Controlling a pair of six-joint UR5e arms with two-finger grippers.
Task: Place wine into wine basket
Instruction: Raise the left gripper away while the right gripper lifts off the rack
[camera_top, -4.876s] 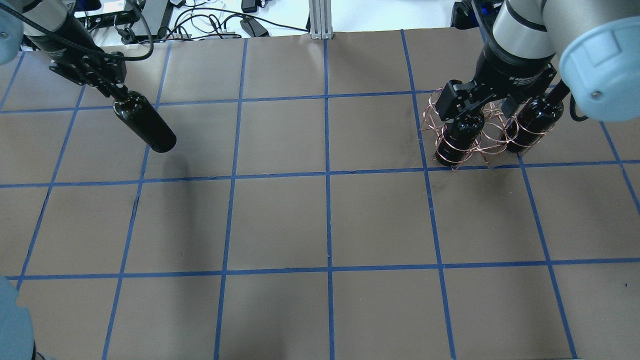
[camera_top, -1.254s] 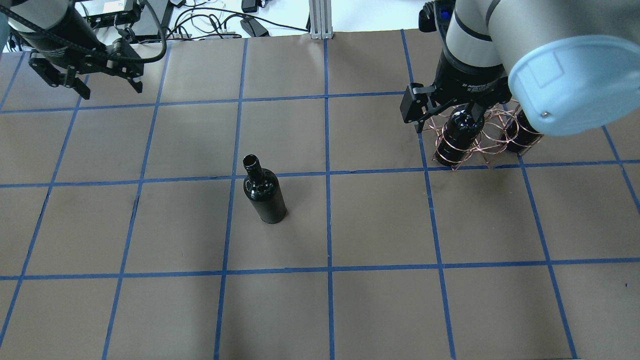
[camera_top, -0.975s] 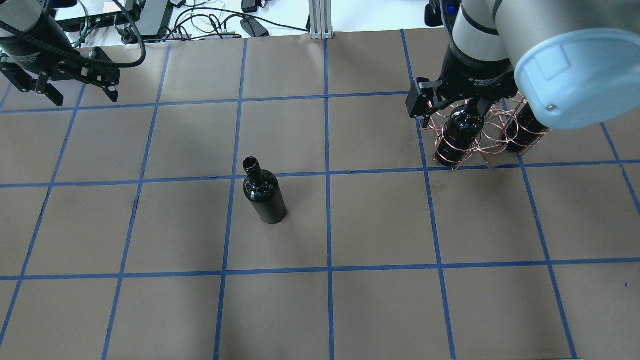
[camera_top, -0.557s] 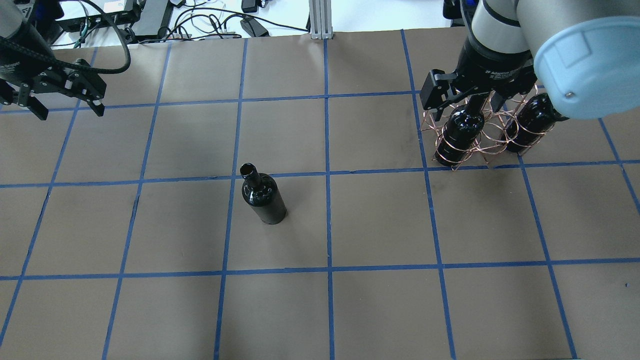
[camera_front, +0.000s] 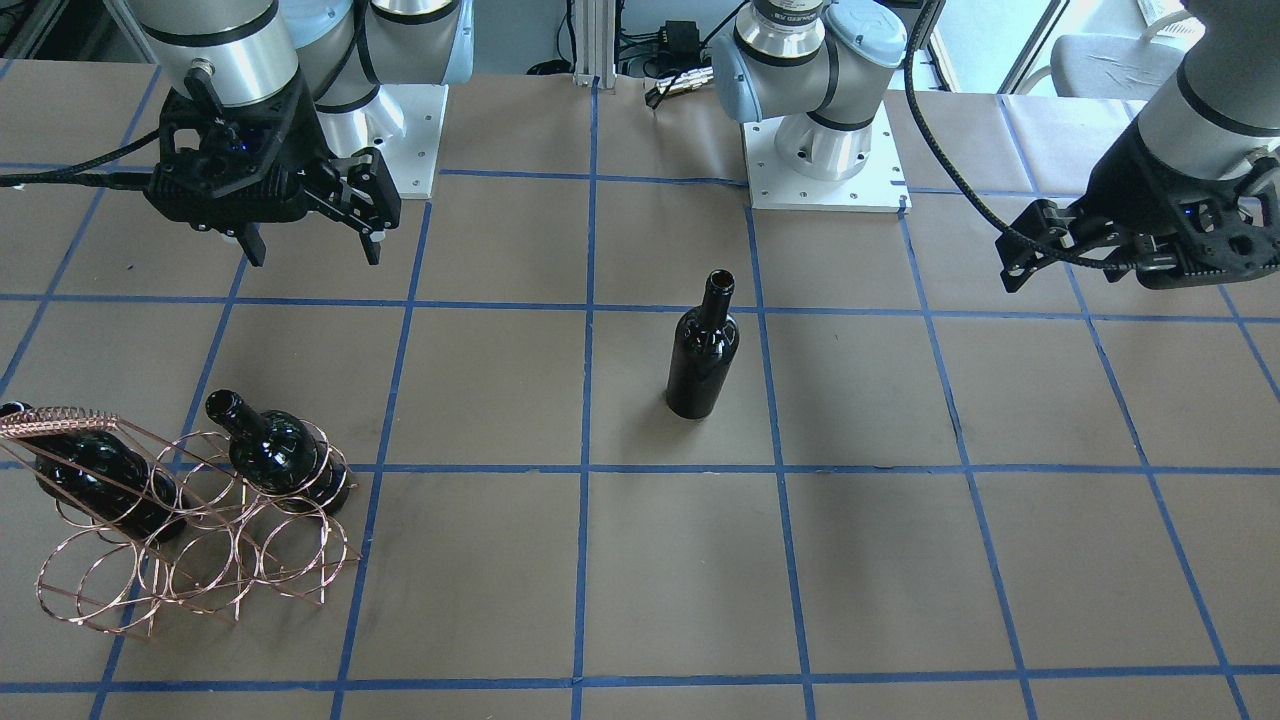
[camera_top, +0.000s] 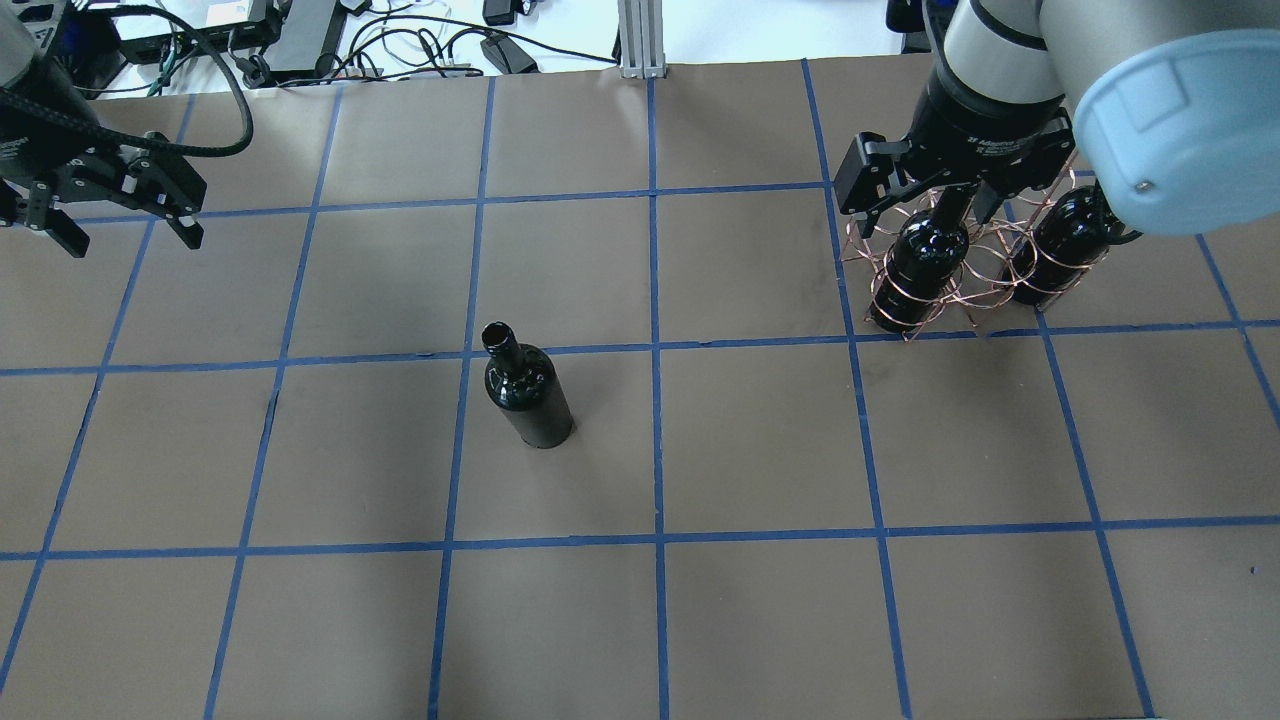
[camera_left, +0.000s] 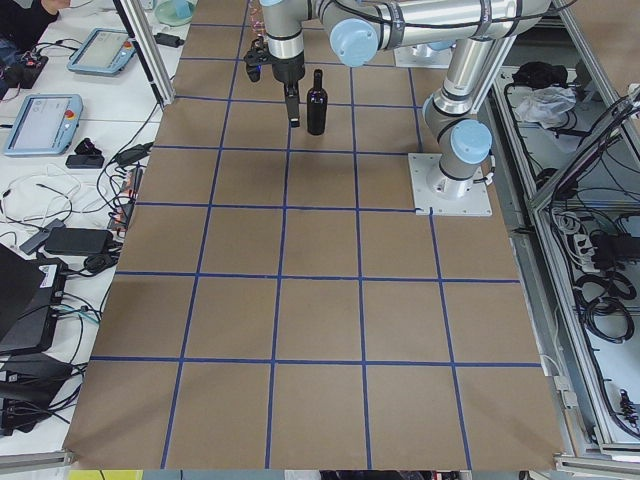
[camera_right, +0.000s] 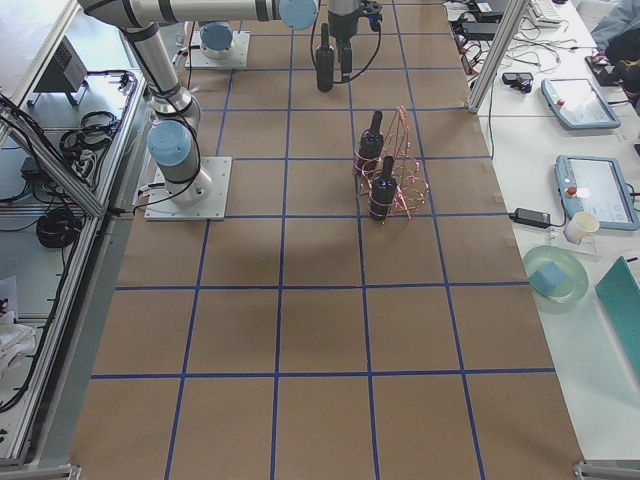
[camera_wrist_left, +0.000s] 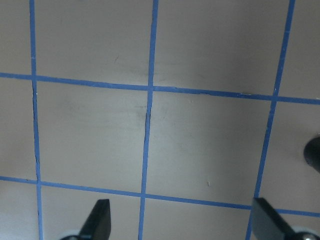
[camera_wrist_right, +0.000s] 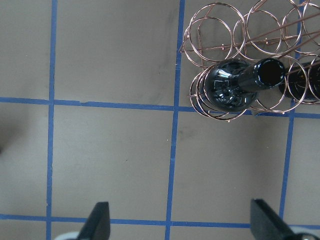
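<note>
One wine bottle (camera_top: 527, 385) stands upright and alone near the table's middle; it also shows in the front view (camera_front: 703, 350). The copper wire basket (camera_top: 985, 255) stands at the far right and holds two bottles (camera_top: 925, 260) (camera_top: 1065, 240). In the front view the basket (camera_front: 190, 560) holds them tilted (camera_front: 275, 450) (camera_front: 100, 465). My left gripper (camera_top: 130, 238) is open and empty, far left of the standing bottle. My right gripper (camera_front: 313, 250) is open and empty, above the basket's robot side. The right wrist view shows a basket bottle (camera_wrist_right: 240, 87) below its open fingers (camera_wrist_right: 97, 222).
Brown paper with a blue tape grid (camera_top: 655, 440) covers the table. Cables and power bricks (camera_top: 400, 40) lie beyond its far edge. The arm bases (camera_front: 825, 150) stand on white plates at the robot's side.
The left gripper let go of the bottle, which now stands mid-table, and drew back to the far left. The right gripper stayed open above the basket's bottle, barely moving.
</note>
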